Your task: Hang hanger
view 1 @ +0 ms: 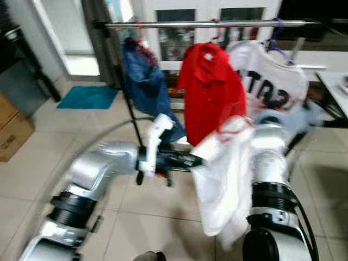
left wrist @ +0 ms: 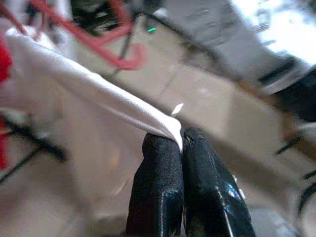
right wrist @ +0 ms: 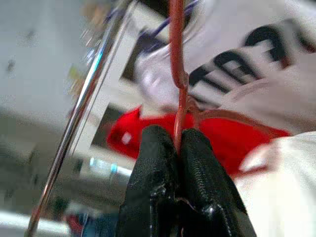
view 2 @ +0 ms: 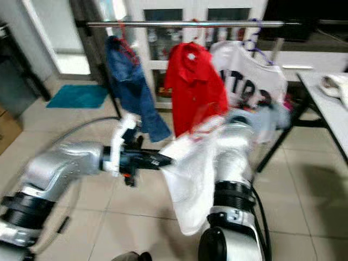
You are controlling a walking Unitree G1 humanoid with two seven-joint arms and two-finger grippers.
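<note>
Red hanger [right wrist: 178, 74] pinched in right hand [right wrist: 178, 143]; left hand [left wrist: 181, 140] clamped on white garment [left wrist: 89, 89].

both tools [left wrist: 181, 143] [right wrist: 178, 143] clamped, arms raised

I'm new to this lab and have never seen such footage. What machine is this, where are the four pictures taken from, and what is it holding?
A humanoid robot with two silver arms. The two wide pictures come from its head, looking down. The two close ones come from cameras on its wrists. Ahead stands a clothes rail with a blue garment, a red shirt and a white printed shirt. The left gripper pinches a white garment. The right gripper is shut on that garment's red hanger, below the rail.
</note>
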